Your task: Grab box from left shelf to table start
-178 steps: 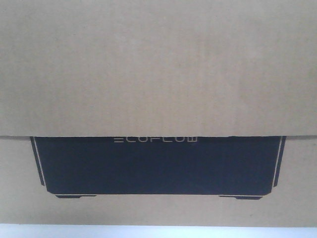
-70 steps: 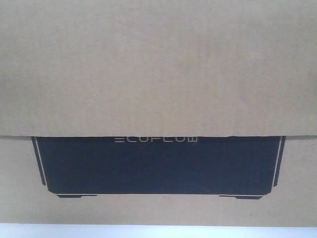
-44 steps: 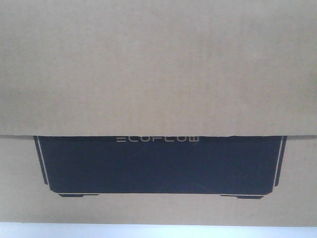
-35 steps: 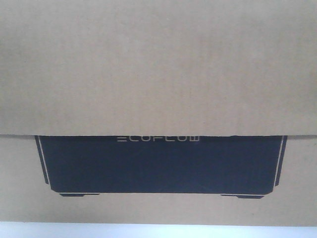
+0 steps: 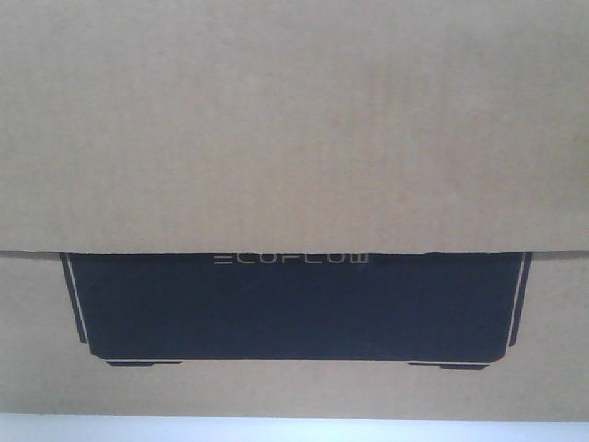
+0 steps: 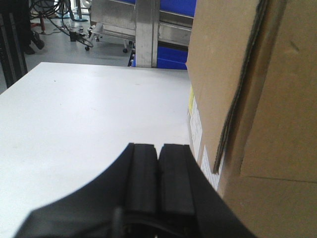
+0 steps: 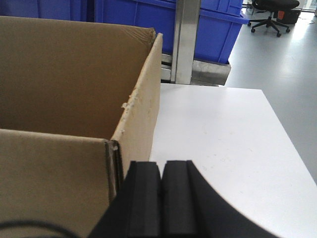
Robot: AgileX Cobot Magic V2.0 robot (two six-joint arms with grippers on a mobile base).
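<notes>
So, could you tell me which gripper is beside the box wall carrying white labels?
The left gripper: white labels show on the box wall right beside it. The right gripper has only plain brown cardboard alongside.

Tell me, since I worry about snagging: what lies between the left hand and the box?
Nothing: in the left wrist view the shut left hand sits right beside the box, only bare white table alongside.

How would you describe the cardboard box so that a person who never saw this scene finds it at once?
Start from the white table in front of the metal shelf with blue bins. The box stands on it, between the two shut grippers, left and right. It alone is brown corrugated cardboard, with a black rectangle and pale ECOFLOW lettering.
</notes>
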